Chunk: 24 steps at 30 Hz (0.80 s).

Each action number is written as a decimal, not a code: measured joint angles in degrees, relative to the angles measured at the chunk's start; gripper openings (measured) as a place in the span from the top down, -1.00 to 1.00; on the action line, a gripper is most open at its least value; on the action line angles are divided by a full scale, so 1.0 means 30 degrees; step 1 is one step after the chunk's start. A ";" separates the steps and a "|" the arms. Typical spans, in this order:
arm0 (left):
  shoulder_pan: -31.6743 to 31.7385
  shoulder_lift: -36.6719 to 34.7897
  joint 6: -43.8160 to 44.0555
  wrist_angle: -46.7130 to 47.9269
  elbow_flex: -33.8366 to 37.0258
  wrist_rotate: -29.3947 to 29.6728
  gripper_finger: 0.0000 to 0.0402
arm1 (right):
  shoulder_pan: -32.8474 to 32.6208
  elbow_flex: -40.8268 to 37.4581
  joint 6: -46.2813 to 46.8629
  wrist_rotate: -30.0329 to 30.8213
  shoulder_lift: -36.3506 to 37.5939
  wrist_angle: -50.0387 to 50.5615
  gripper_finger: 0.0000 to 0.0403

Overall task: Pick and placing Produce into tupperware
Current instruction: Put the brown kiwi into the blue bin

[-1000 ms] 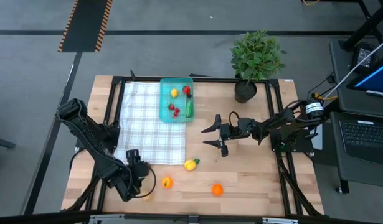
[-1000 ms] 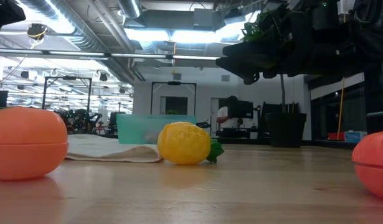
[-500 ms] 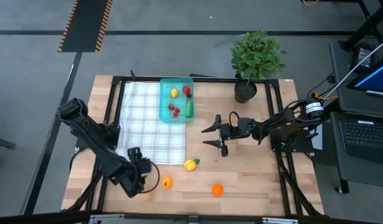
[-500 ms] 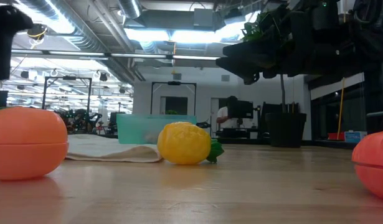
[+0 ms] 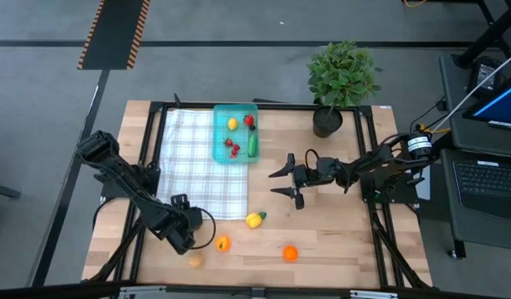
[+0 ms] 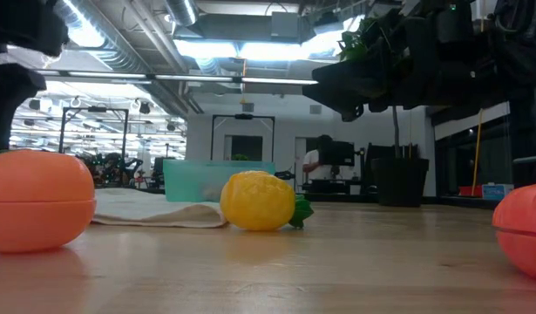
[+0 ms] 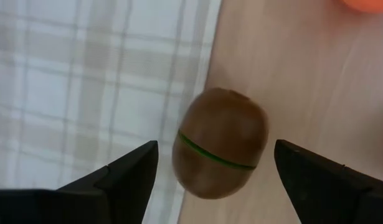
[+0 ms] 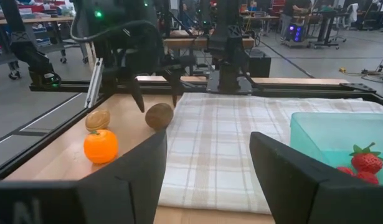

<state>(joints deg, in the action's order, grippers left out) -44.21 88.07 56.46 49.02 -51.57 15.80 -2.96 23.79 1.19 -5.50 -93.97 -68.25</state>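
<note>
The left arm is at work at the near left of the bench (image 5: 338, 232). Its gripper (image 5: 182, 234) hangs over a brown kiwi-like piece (image 7: 220, 151) that lies right at the near edge of the checked cloth (image 5: 197, 166). The fingers (image 7: 126, 174) are spread wide, one on each side of the piece with a clear gap on both sides, so nothing is held. This looks like the approach for a pick.

Just right of that, three more pieces lie loose on the bare wood: a small tan one (image 5: 194, 261), an orange one (image 5: 223, 243) and a yellow one with a green tip (image 5: 254, 219). Another orange piece (image 5: 289, 252) sits farther right.

The teal container (image 5: 220, 116) rests at the far side, by the cloth's right edge, with a yellow, a green and several red pieces already inside.

The right gripper (image 5: 288, 183) waits above the middle of the bench, fingers open and empty.

Next, the left fingers need to drop low around the brown piece and close across its middle. It is round and may roll off the cloth edge if nudged.
</note>
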 joint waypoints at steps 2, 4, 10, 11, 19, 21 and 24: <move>0.0030 0.0000 -0.0014 -0.0244 0.0255 -0.0208 -0.55 | 0.0000 0.0000 -0.0007 0.0000 0.0000 0.0000 -0.15; 0.0016 0.0000 -0.0020 -0.0543 0.0444 -0.0242 -0.53 | -0.0003 0.0000 0.0007 0.0000 0.0000 0.0000 -0.15; 0.0023 0.0000 -0.0015 -0.1623 0.1332 -0.0235 -0.54 | 0.0000 0.0000 0.0007 0.0000 0.0000 0.0000 -0.15; 0.0019 0.0000 -0.0020 -0.1698 0.1444 -0.0226 -0.55 | -0.0002 0.0000 0.0013 0.0000 0.0000 0.0000 -0.15; 0.0023 0.0000 0.0033 -0.1787 0.1565 -0.0169 -0.53 | -0.0007 0.0000 0.0073 0.0000 0.0000 0.0000 -0.15; 0.0016 0.0000 0.0038 -0.1793 0.1565 -0.0169 -0.54 | 0.0000 0.0000 0.0112 0.0000 0.0000 0.0000 -0.15; 0.0022 0.0000 -0.0025 -0.1919 0.1565 -0.0162 -0.55 | -0.0007 0.0000 0.0562 -0.0007 0.0000 0.0000 -0.15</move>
<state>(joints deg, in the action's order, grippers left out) -44.14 88.07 56.39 43.26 -46.87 15.31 -2.98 23.79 2.88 -5.52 -93.97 -68.25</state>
